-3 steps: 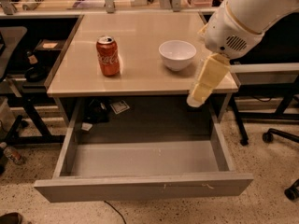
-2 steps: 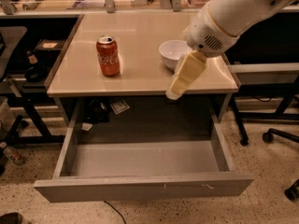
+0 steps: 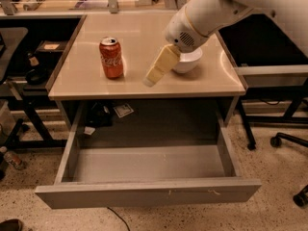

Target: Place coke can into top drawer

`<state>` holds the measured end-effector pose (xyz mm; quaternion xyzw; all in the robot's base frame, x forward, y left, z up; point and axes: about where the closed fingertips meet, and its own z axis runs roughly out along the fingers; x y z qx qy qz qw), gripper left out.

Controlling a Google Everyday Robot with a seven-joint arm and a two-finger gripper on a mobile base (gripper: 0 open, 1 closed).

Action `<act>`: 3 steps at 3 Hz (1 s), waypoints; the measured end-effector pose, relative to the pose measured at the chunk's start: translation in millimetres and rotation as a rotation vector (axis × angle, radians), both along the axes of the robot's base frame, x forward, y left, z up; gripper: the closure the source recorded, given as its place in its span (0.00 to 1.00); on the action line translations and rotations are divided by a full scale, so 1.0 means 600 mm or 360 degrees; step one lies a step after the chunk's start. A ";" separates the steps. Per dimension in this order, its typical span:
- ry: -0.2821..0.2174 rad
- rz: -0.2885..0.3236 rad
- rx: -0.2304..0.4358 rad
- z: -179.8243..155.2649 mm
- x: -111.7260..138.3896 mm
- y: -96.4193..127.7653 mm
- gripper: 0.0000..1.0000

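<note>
The top drawer (image 3: 144, 165) stands pulled open, in front of and below the coke can (image 3: 111, 57); it is grey, with its plain floor showing. The can is upright on the counter (image 3: 96, 83), red with white script and a silver top. My gripper (image 3: 154, 75) hangs near the can on its right, not touching it; wide or narrow, I cannot tell. Further right of the can sits a white bowl (image 3: 190, 62), its inside hidden.

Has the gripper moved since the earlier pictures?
Yes. The gripper moved left, from right of the white bowl to left of it, nearer the coke can.
</note>
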<state>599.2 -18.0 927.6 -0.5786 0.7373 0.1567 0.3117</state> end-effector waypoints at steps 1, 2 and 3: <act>0.0014 0.0003 0.0095 -0.019 0.046 0.035 0.00; 0.0024 0.0014 0.0157 -0.036 0.088 0.063 0.00; 0.0037 0.0038 0.0201 -0.047 0.123 0.090 0.00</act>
